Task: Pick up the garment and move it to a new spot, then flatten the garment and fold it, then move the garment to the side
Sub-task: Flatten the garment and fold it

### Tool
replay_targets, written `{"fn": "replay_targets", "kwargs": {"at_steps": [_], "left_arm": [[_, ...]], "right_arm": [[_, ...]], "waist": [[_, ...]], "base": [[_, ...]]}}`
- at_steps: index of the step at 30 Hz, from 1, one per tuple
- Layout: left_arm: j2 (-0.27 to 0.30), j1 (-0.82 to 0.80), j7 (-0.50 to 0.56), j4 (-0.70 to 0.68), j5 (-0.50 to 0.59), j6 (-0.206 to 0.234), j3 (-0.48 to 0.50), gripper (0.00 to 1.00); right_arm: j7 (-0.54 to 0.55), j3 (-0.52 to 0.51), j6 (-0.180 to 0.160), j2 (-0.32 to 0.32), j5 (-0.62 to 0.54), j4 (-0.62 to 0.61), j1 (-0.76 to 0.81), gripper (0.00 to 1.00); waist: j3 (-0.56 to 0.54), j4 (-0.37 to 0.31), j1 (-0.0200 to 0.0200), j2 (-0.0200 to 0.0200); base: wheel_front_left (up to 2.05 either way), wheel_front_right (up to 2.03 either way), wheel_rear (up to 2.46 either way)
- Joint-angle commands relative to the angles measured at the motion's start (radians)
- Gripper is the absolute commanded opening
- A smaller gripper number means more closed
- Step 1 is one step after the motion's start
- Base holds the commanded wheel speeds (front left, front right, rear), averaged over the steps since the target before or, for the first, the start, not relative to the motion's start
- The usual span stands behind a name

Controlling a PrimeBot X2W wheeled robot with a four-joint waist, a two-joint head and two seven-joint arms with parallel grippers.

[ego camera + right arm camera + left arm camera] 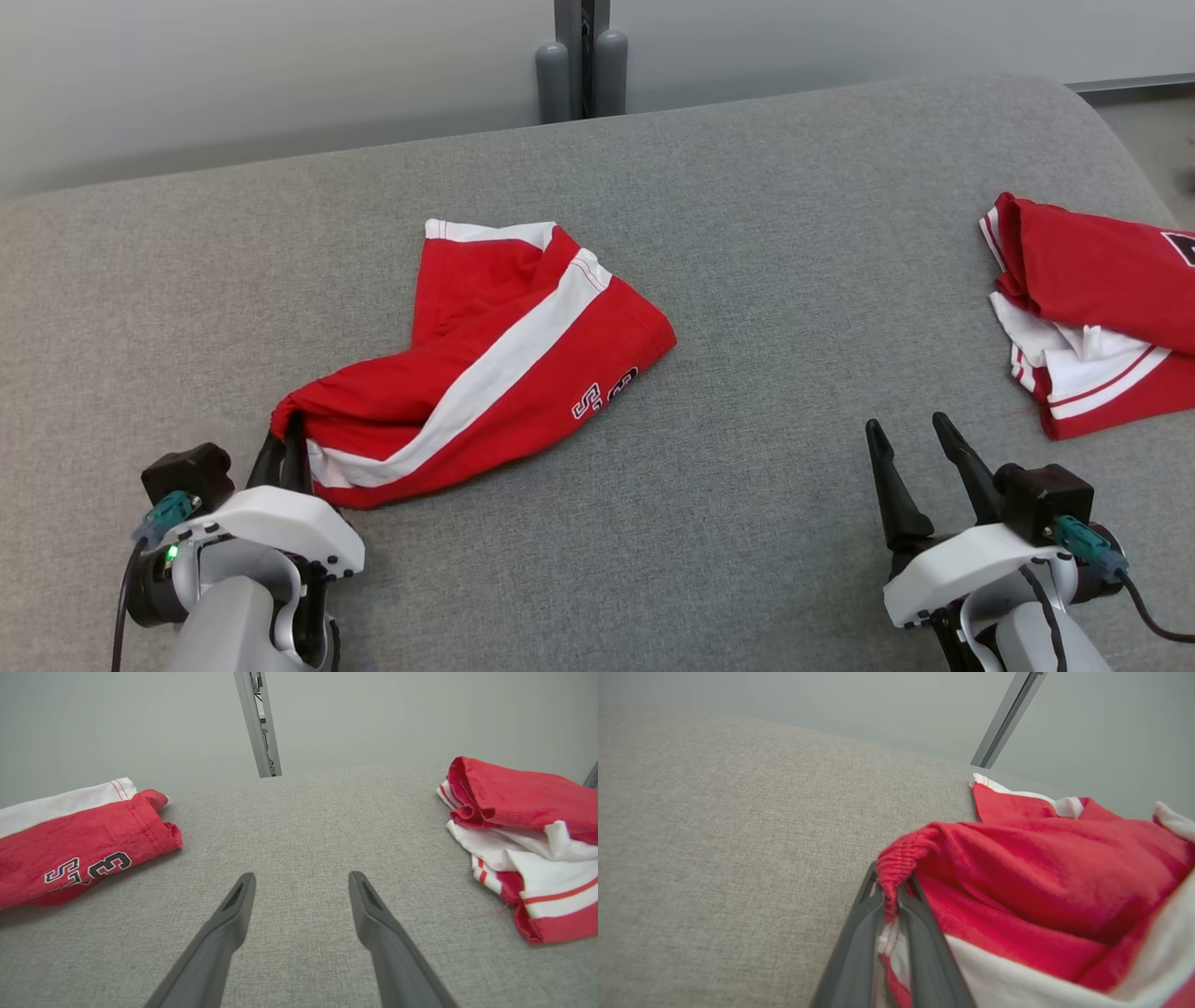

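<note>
The garment (485, 364) is a pair of red shorts with a white side stripe and dark lettering, lying crumpled on the grey fabric surface (747, 233), left of centre. My left gripper (285, 448) is shut on the garment's red elastic waistband at its near-left corner; the left wrist view shows the two fingers pinching that gathered band (896, 868). My right gripper (906, 429) stands open at the lower right over bare fabric, nothing between its fingers. In the right wrist view the garment's leg end (84, 854) lies to the left of my right gripper (301, 882).
A second red and white garment (1102, 308) lies bunched at the right edge of the surface, also visible as a pile (523, 830) in the right wrist view. A grey post (581, 56) stands behind the far edge, against a pale wall.
</note>
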Motion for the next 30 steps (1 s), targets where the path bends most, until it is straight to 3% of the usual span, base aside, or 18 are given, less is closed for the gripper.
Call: {"fn": "replay_targets", "kwargs": {"at_steps": [1,2,3,4,12,19,24,30], "left_arm": [[0.005,-0.026,-0.001,0.018,0.012,0.007,0.005,0.0],[0.004,-0.03,-0.001,0.025,0.009,0.008,0.012,0.05],[0.003,-0.033,-0.001,0.026,0.01,0.013,0.018,0.34],[0.002,-0.034,-0.001,0.024,0.02,0.013,0.02,1.0],[-0.008,0.102,-0.001,-0.15,0.081,0.04,0.112,1.0],[-0.013,0.243,-0.001,-0.272,0.143,0.033,0.148,1.0],[-0.015,0.33,-0.001,-0.349,0.203,0.006,0.137,1.0],[-0.015,0.4,-0.001,-0.369,0.208,0.011,0.121,1.0]], "right_arm": [[0.0,0.0,0.0,-0.005,-0.009,0.001,-0.007,1.0],[0.0,-0.001,0.0,-0.006,-0.01,0.003,-0.007,1.0],[0.0,-0.001,0.0,-0.005,-0.009,0.005,-0.008,1.0],[0.0,-0.001,0.0,-0.005,-0.008,0.007,-0.009,1.0],[0.0,-0.003,0.0,-0.006,-0.003,0.004,0.013,1.0],[0.0,-0.006,0.0,-0.006,0.001,-0.006,0.038,1.0],[0.0,-0.01,0.0,-0.006,0.005,-0.013,0.06,1.0],[0.0,-0.02,0.0,-0.006,-0.012,-0.008,0.08,1.0]], "waist": [[0.0,0.0,0.0,0.0],[-0.001,0.001,0.0,0.0],[-0.003,0.003,0.0,0.0],[-0.006,0.005,0.0,0.0],[-0.062,0.023,0.0,0.0],[-0.104,0.037,0.0,0.0],[-0.134,0.04,0.0,0.0],[-0.157,0.045,0.0,0.0]], "base": [[0.0,0.0,0.0],[0.0,0.0,0.0],[0.0,0.0,0.0],[0.0,0.0,0.0],[0.0,0.0,0.0],[0.0,0.0,0.0],[0.0,0.0,0.0],[0.0,0.0,0.0]]}}
